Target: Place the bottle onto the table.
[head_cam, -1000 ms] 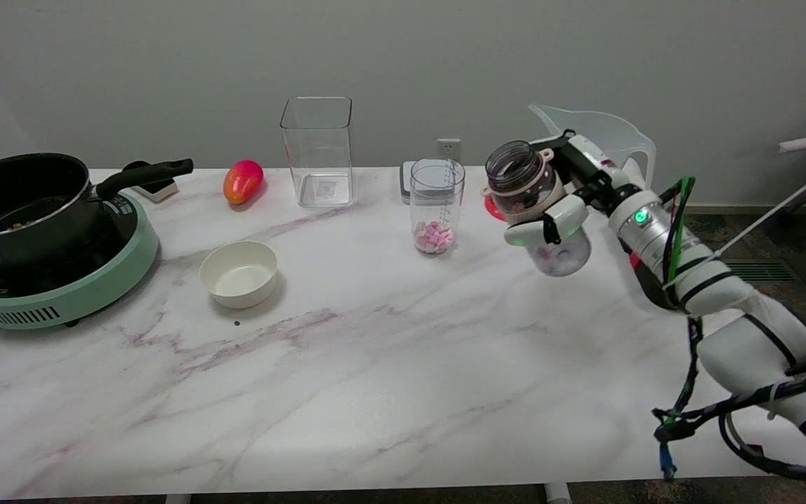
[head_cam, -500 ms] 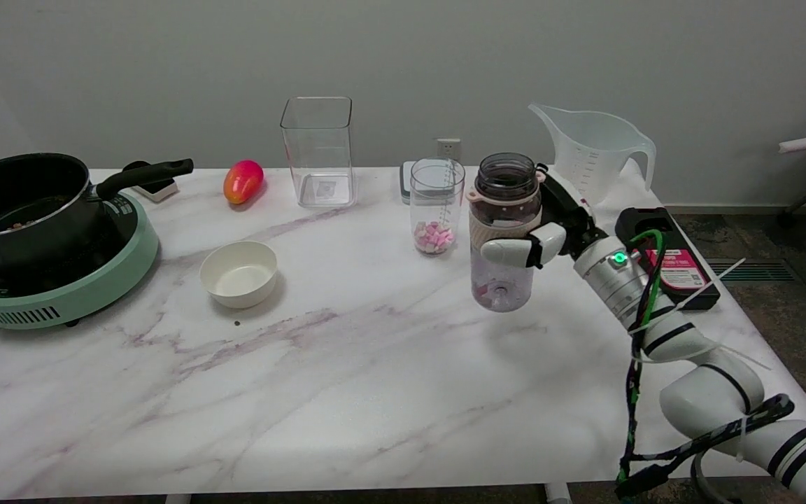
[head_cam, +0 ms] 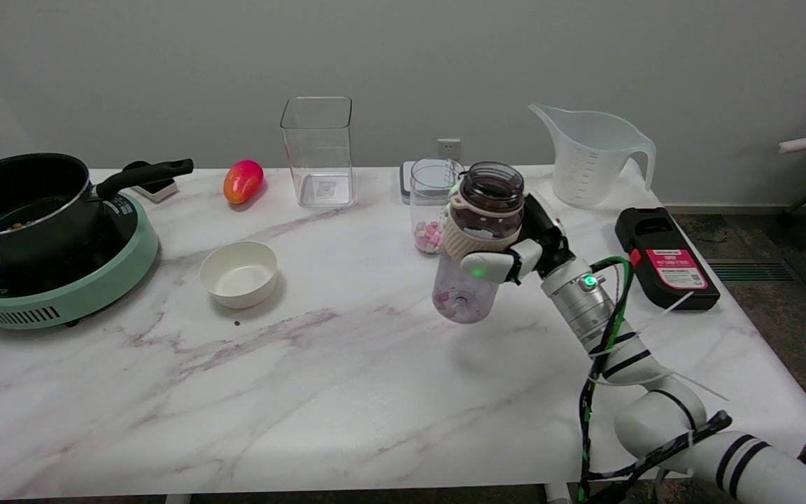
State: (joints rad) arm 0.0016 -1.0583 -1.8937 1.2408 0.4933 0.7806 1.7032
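Note:
The bottle (head_cam: 476,238) is clear plastic with a dark open neck, a cream band round its upper part and a few pink pieces at its bottom. My right hand (head_cam: 525,248) grips it round the middle, with the thumb across the front. It hangs nearly upright, tilted slightly, a little above the marble table (head_cam: 347,378) right of centre. Its shadow falls on the tabletop just below and to the right. The palm side of the hand is hidden behind the bottle.
A tall clear cup (head_cam: 434,203) with pink pieces stands just behind the bottle. Further off are a square clear container (head_cam: 317,150), a measuring jug (head_cam: 590,155), a black device (head_cam: 663,256), a white bowl (head_cam: 238,273), a mango (head_cam: 243,180) and a pot (head_cam: 22,206) on a green cooker (head_cam: 60,280).
My right hand has carried the bottle left and towards the front from beside the jug, turning it from tilted to nearly upright. The black device and the jug, partly hidden before, now show.

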